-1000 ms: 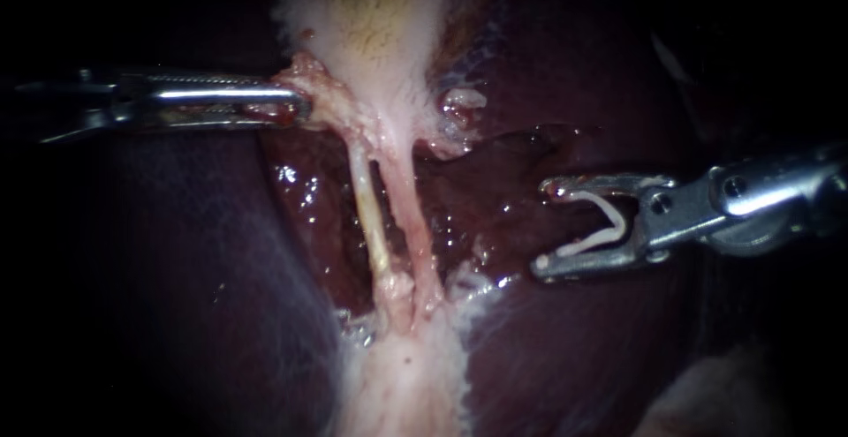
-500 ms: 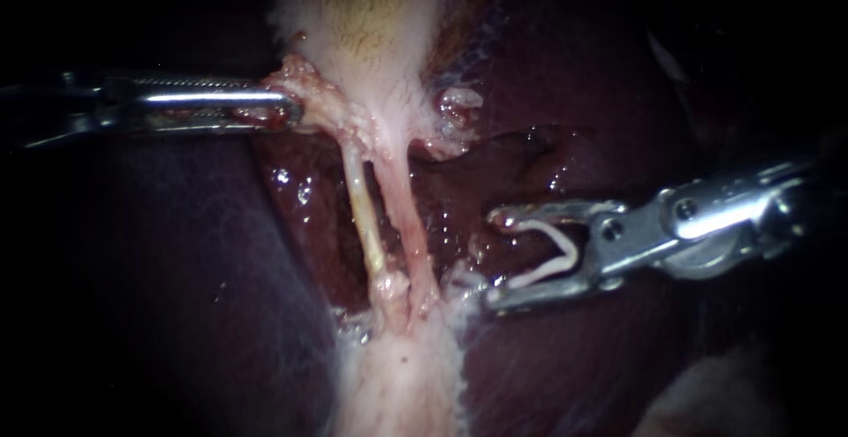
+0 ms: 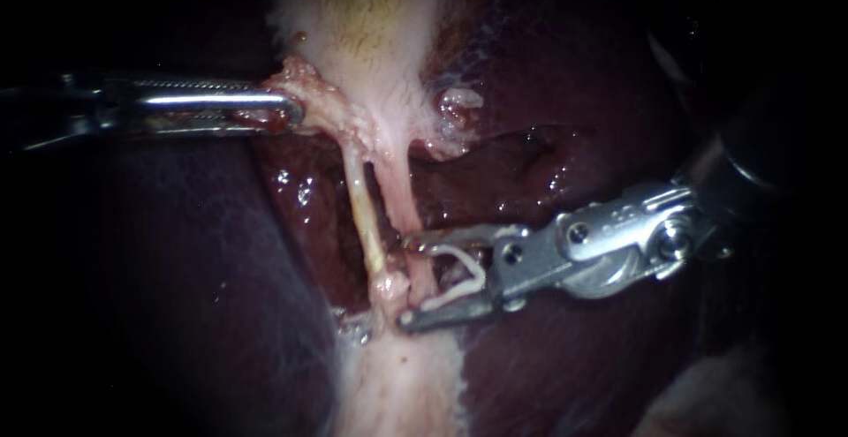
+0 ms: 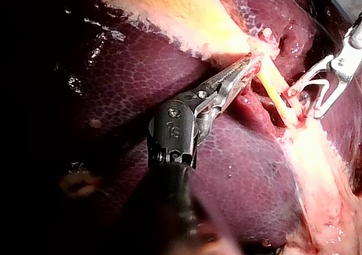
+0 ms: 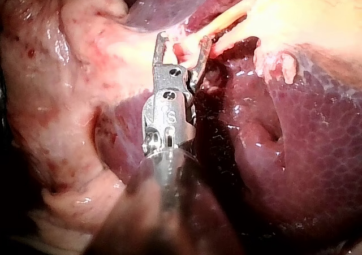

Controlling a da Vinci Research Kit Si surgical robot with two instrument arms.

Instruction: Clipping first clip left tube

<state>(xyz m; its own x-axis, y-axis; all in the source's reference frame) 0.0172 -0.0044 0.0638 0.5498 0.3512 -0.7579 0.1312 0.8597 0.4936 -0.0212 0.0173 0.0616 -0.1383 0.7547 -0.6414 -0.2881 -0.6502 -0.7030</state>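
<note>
The endoscope view shows two tubes side by side on the dark red liver (image 3: 194, 252): the thin yellow left tube (image 3: 360, 212) and a pink right tube (image 3: 399, 194) beside it. My right instrument (image 3: 408, 282) has its pincer wide apart, with a bent white clip (image 3: 459, 291) held in its jaws. The pink tube lies between them. The yellow left tube sits just past the tips, outside. The right wrist view shows the pink tube crossing the pincer. My left instrument (image 3: 296, 106) has its pincer clamped on a pale pink lump of tissue (image 3: 305, 79) at the yellow tube's other end.
</note>
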